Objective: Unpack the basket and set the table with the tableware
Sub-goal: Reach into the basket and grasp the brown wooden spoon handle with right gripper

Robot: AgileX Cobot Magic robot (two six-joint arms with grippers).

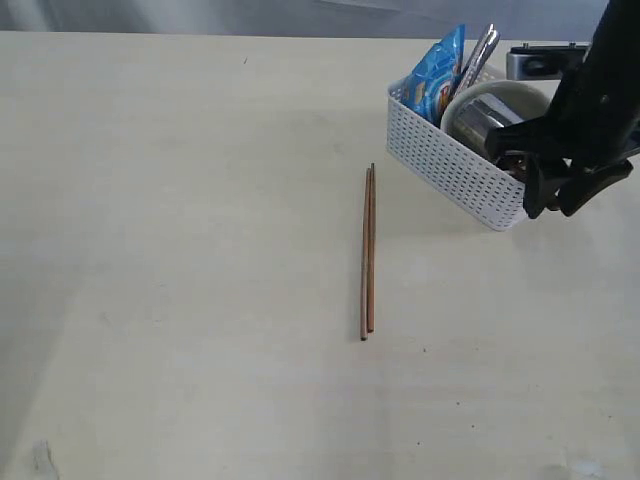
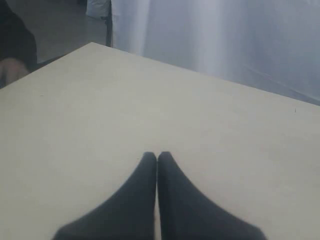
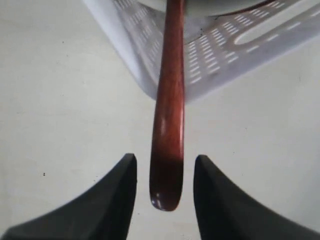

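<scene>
Exterior view: the chopstick pair (image 1: pixel 368 252) lies at centre frame on the table (image 1: pixel 180 300), well apart from the white basket (image 1: pixel 440 160) at upper right. The basket holds a blue snack bag (image 1: pixel 437 75), knife and fork (image 1: pixel 480 55), steel cup (image 1: pixel 480 125) and cream bowl (image 1: pixel 505 95). Your right gripper (image 1: pixel 555 205) hangs at the basket's near corner, at the right edge of the frame. Most of the tableware is not yet unpacked. The basket looks light, so a pull on anything caught inside could drag or tip it and spill the rest.

Left wrist view: your left gripper (image 2: pixel 157 160), at lower centre, has its tips pressed together and carries nothing above bare tabletop. It is not bracing the basket, so nothing would stop a slide.

Right wrist view: the reddish-brown wooden spoon (image 3: pixel 168 125) runs down the middle of the frame, from the basket at the top to its rounded end at lower centre. Your right gripper (image 3: pixel 165 157) straddles that handle with the jaws parted and a gap on either side, so nothing is clamped yet. The gap looks slightly narrower on the right-hand side, and one finger landing first could nudge the handle sideways. The wood is glossy and rounded, and a pinch this near the tip may let it slip or swing. The spoon's far end is out of frame at the top, past the bowl's rim, so whether it lifts free, you cannot tell.
</scene>
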